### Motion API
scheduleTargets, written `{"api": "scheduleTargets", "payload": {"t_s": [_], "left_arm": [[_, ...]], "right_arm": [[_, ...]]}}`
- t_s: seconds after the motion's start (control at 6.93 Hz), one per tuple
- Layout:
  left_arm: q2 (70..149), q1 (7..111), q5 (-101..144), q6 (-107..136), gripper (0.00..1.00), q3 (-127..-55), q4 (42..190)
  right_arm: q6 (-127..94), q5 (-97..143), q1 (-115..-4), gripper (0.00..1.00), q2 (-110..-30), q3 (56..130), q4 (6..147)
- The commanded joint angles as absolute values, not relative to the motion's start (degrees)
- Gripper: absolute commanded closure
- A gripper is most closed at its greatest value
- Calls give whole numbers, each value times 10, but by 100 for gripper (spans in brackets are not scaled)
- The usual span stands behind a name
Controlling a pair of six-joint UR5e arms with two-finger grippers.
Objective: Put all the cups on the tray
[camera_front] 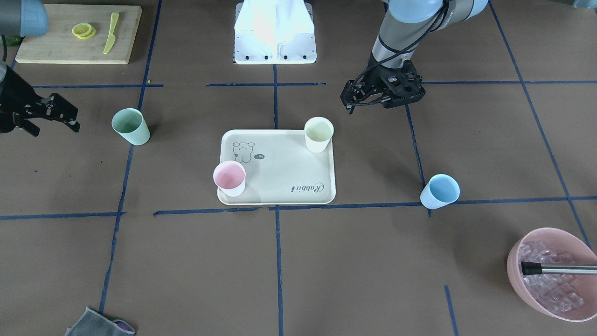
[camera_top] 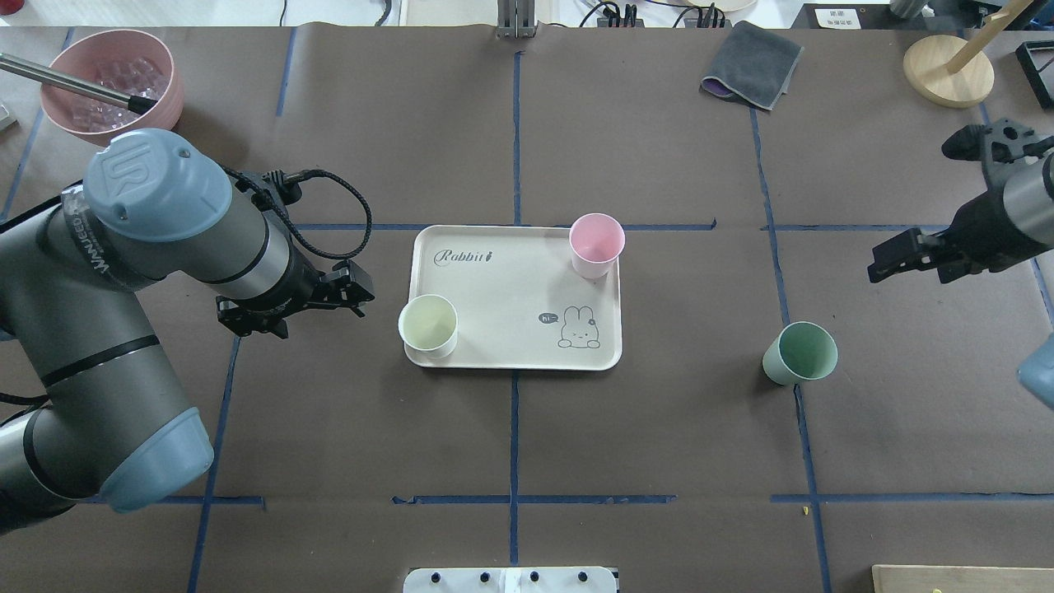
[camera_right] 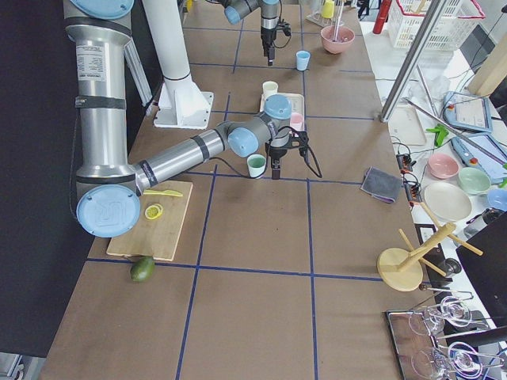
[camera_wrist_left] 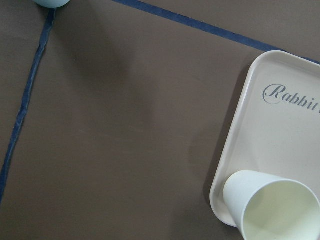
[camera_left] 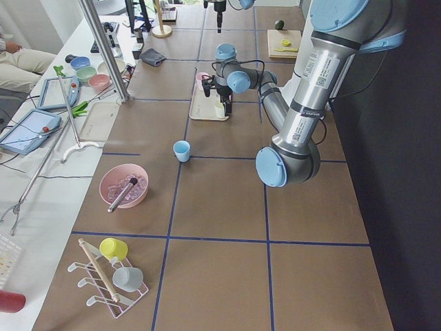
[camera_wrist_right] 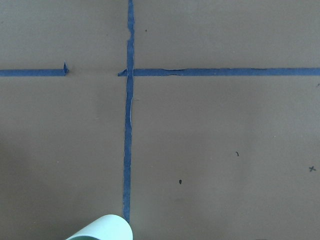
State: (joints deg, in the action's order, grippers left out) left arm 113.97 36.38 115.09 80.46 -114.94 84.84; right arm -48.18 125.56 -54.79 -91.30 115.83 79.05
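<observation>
The cream-beige tray [camera_front: 284, 163] lies mid-table and also shows in the overhead view [camera_top: 502, 288]. The cream-white cup [camera_front: 318, 134] and the pale pink cup [camera_front: 229, 178] stand upright on opposite corners of it. The mint green cup [camera_front: 131, 126] stands on the table off the tray, near my right gripper [camera_front: 73, 116], which is open and empty. The light blue cup [camera_front: 440, 191] stands on the table on the tray's other side. My left gripper [camera_front: 348, 99] is open and empty, beside the cream-white cup [camera_top: 428, 326] and apart from it.
A pink bowl [camera_front: 513, 254] of ice cubes with a metal tool [camera_front: 559, 269] in it stands at the table corner past the blue cup. A wooden cutting board [camera_front: 46, 46] with lemon slices and a knife lies near the robot's base. A grey cloth [camera_front: 98, 324] lies at the far edge.
</observation>
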Motion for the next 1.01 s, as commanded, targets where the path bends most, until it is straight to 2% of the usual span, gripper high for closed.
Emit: {"api": "scheduleTargets", "payload": {"t_s": [0.0, 0.58, 0.72, 0.87], "left_arm": [[1139, 364, 1150, 803, 0, -1150, 848], [1138, 364, 1150, 804, 0, -1150, 849], [1138, 364, 1150, 804, 0, -1150, 849], [1138, 364, 1150, 804, 0, -1150, 849]], "right_arm": [[-627, 1164, -456, 2, -938, 1168, 698], [-637, 1144, -402, 5, -945, 1155, 694], [-636, 1144, -396, 9, -950, 1152, 694], [-635, 1145, -391, 49, -949, 1151, 694]]}}
